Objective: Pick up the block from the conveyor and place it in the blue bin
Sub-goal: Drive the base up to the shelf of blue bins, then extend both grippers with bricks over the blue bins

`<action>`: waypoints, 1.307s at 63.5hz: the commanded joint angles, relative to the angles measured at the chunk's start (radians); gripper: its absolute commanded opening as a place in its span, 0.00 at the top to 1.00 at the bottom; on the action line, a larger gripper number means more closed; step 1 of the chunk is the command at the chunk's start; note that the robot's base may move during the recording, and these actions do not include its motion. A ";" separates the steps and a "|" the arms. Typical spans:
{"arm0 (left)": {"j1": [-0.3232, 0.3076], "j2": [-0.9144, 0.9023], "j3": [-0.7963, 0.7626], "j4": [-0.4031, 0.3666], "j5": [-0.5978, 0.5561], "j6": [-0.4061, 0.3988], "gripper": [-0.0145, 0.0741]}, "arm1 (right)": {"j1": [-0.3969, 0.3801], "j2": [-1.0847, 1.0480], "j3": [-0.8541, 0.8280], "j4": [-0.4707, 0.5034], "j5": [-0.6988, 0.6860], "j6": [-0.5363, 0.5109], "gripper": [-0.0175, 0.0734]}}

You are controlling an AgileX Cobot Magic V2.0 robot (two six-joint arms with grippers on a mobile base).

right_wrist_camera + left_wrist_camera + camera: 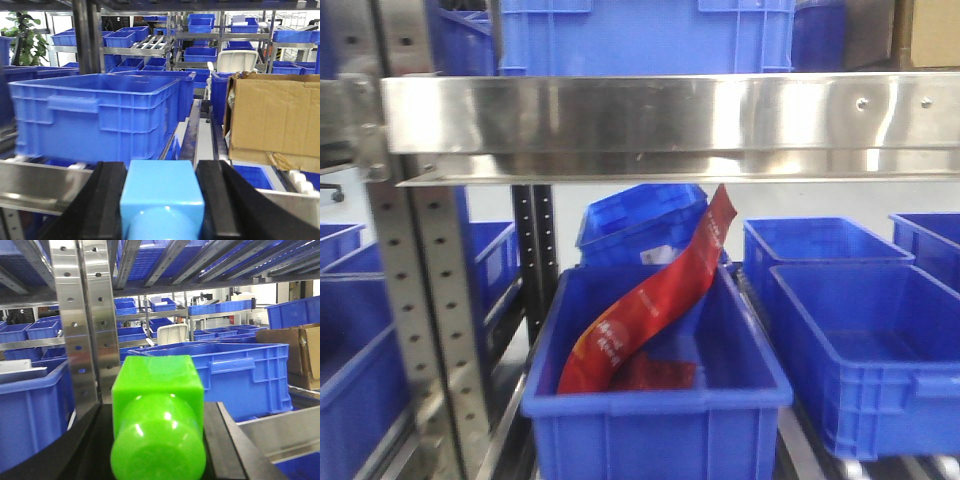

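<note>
In the left wrist view my left gripper [158,412] is shut on a bright green block [156,385], which fills the space between the black fingers [227,440]. A large blue bin [245,372] stands ahead to the right. In the right wrist view my right gripper [162,172] is shut on a light blue block [161,192] between black fingers [111,195]. A blue bin [95,117] stands ahead on the left. In the front view a blue bin [650,420] sits below a steel shelf. The conveyor shows under the bins, and no gripper shows in the front view.
A steel shelf rail [660,115] crosses the front view, with a perforated upright [420,320] at left. A red packet [650,300] leans in the middle bin. More blue bins [870,340] stand at right. A steel upright [85,325] and cardboard boxes [272,117] stand close to the grippers.
</note>
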 commanded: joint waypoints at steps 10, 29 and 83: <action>0.000 -0.005 -0.001 -0.011 -0.012 0.002 0.96 | 0.004 -0.005 0.000 -0.005 -0.026 -0.002 0.99; 0.000 -0.005 -0.001 -0.011 -0.012 0.002 0.96 | 0.004 -0.005 0.000 -0.005 -0.026 -0.002 0.99; 0.000 -0.005 -0.001 -0.011 -0.012 0.002 0.96 | 0.004 -0.005 0.000 -0.005 -0.033 -0.002 0.99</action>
